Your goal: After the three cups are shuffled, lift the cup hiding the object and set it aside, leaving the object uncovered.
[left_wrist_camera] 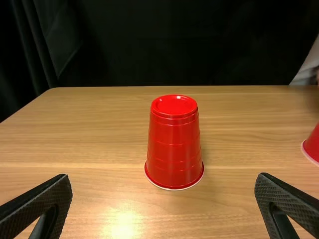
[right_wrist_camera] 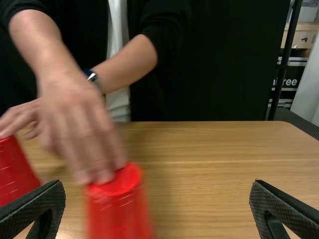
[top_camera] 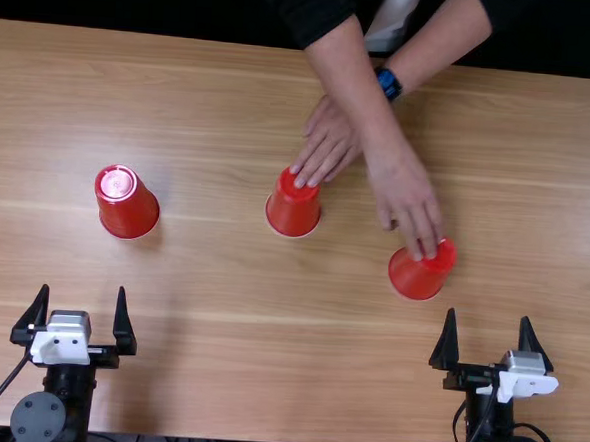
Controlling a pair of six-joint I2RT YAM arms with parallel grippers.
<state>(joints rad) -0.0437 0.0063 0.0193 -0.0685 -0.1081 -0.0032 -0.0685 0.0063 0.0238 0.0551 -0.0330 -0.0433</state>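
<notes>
- Cups (left_wrist_camera: pixel 174 142) are standing upside down, three in a row. One hand (top_camera: pixel 330 143) is pressing on the middle cup (top_camera: pixel 294 206). The other hand (top_camera: pixel 409 198) is holding the right cup (top_camera: pixel 422 271), just right of the middle cup. The left cup (top_camera: pixel 126 203) is standing alone, far left of it.
- Where is the ball hiding?
- I am not seeing it (some cup is covering it, I am guessing). Those hands are crossing over, so I could be mixing cups up and picking wrong. Reaching in now could be bumping a hand.
- And the grippers, and the room?
- The left gripper (top_camera: pixel 81 293) and right gripper (top_camera: pixel 487 319) are sitting on the robot's side of the middle cup, fingers wide, holding nothing. The table (top_camera: pixel 212 96) is looking smooth, pale wood. A black curtain (left_wrist_camera: pixel 149 40) is hanging beyond the middle cup.
</notes>
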